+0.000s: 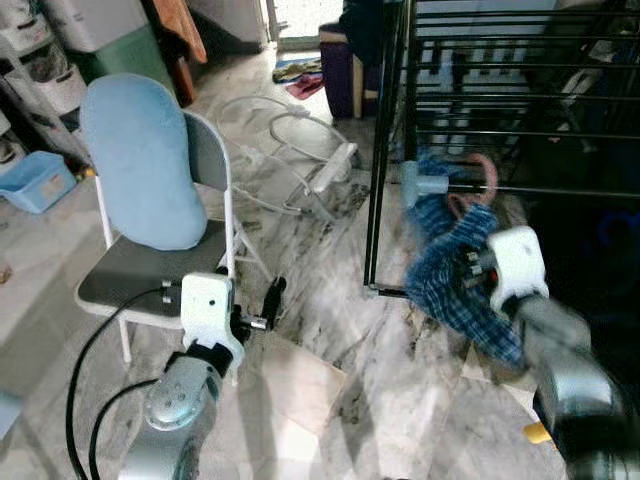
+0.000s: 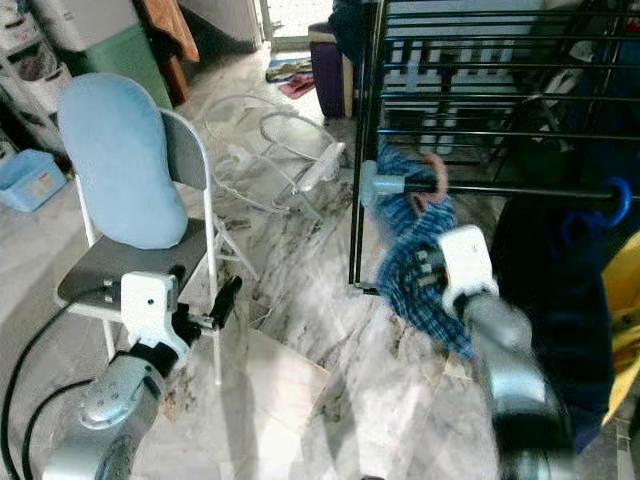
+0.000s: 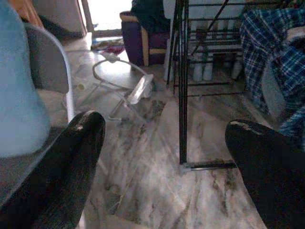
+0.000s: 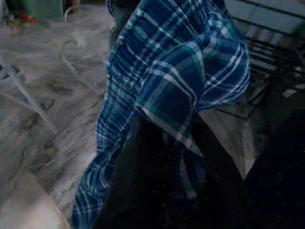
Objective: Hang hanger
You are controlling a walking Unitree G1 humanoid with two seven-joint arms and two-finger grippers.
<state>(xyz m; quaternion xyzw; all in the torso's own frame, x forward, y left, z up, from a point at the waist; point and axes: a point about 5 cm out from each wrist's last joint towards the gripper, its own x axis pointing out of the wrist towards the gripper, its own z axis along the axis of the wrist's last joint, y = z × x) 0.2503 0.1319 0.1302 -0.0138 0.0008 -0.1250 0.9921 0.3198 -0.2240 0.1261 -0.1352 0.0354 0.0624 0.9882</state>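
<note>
A blue plaid garment (image 1: pixel 455 265) hangs on a pink hanger (image 1: pixel 487 172), whose hook curls at the black rod (image 2: pixel 520 190) of the drying rack. My right gripper (image 1: pixel 472 270) is raised under the rod, buried in the plaid cloth. In the right wrist view the cloth (image 4: pixel 171 81) drapes over the dark fingers, which look shut on the hanger inside it. Low at the left, my left gripper (image 1: pixel 270 300) is open and holds nothing. It sits beside the folding chair (image 1: pixel 215 165), with its fingertips (image 3: pixel 86 129) wide apart.
The chair carries a light blue cushion (image 1: pixel 140 160). A white wire frame (image 1: pixel 300 150) lies on the marble floor behind it. A dark garment on a blue hanger (image 2: pixel 615 200) hangs on the same rod further right. A blue basin (image 1: pixel 35 180) stands far left.
</note>
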